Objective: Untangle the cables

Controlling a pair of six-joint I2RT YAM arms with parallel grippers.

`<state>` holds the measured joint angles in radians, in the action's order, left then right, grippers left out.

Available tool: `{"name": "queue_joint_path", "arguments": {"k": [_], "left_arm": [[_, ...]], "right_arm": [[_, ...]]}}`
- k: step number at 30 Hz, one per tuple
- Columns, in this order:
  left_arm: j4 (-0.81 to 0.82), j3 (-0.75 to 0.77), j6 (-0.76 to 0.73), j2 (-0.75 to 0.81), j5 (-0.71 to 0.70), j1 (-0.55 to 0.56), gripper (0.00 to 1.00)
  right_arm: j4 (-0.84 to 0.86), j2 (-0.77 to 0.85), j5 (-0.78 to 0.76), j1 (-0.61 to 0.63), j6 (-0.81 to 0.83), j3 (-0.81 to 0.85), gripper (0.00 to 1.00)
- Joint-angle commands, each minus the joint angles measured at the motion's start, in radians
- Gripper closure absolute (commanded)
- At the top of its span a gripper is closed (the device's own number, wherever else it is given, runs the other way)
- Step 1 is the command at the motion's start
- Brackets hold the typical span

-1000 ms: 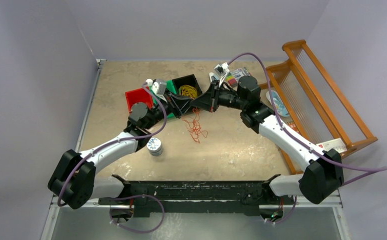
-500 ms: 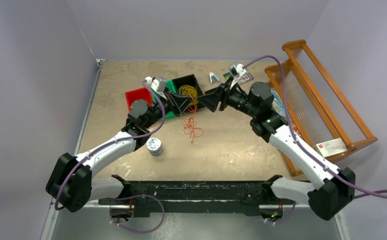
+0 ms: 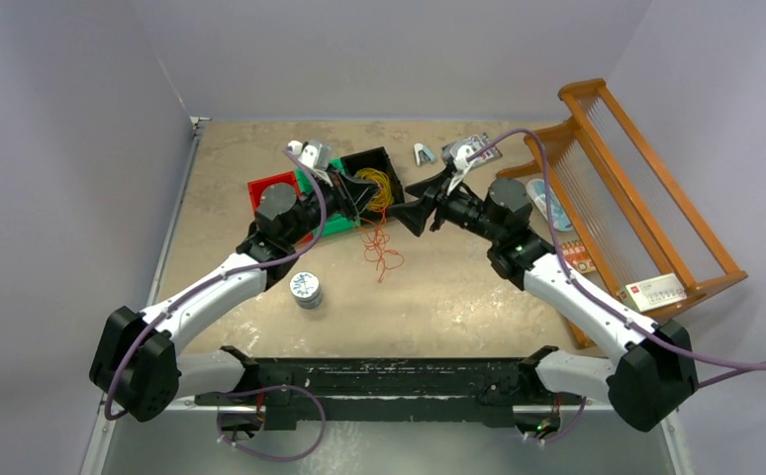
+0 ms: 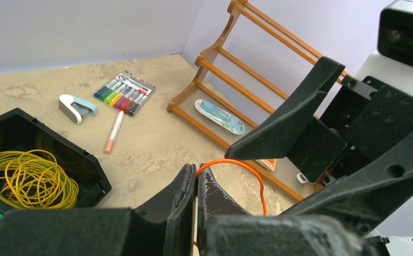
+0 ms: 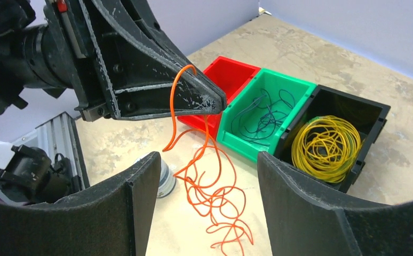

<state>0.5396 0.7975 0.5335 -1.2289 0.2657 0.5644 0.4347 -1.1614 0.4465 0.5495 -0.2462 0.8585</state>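
The orange-red cable [image 5: 215,197] hangs in loose loops from my left gripper [image 4: 196,172], which is shut on its upper end; its lower coils [image 3: 381,252] rest on the table. My right gripper [image 5: 208,158] is open and faces the left gripper [image 5: 215,101] from close by, with the hanging cable between and beyond its fingers, untouched. A yellow cable [image 5: 324,144] lies coiled in the black bin [image 5: 372,114]. A dark cable [image 5: 263,114] lies in the green bin [image 5: 295,85]. From above, the left gripper [image 3: 364,206] and right gripper [image 3: 411,205] meet in front of the bins.
A red bin [image 5: 228,72] stands beside the green one. A small metal tin [image 3: 306,289] sits near the left arm. The wooden rack [image 3: 617,188] lines the right side. A marker pack [image 4: 124,93], a loose pen [image 4: 113,130] and a small white-blue tool [image 4: 76,106] lie at the back.
My right gripper has opened, let go of the orange cable and drawn back slightly. The left gripper stays shut on the cable and has shifted a little toward the bins.
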Motion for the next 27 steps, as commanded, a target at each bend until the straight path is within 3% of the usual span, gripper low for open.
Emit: {"name": "queue_joint_path", "arguments": {"k": [1, 13, 18, 24, 27], "left_arm": [[0.004, 0.061, -0.017, 0.009, -0.002, 0.001, 1.0], [-0.014, 0.103, -0.008, -0.009, 0.036, 0.002, 1.0], [-0.051, 0.136, 0.001, 0.008, 0.054, 0.002, 1.0], [-0.159, 0.238, 0.005, 0.023, 0.037, 0.002, 1.0], [-0.203, 0.298, 0.011, 0.019, 0.025, 0.002, 1.0]], "right_arm": [[0.195, -0.031, 0.056, 0.015, 0.025, -0.017, 0.31], [0.474, -0.219, -0.025, 0.074, -0.03, -0.056, 0.34], [0.557, -0.31, -0.033, 0.08, -0.038, -0.052, 0.45], [0.598, -0.384, -0.052, 0.097, -0.024, -0.075, 0.65], [0.62, -0.416, -0.065, 0.104, -0.022, -0.104, 0.68]]}}
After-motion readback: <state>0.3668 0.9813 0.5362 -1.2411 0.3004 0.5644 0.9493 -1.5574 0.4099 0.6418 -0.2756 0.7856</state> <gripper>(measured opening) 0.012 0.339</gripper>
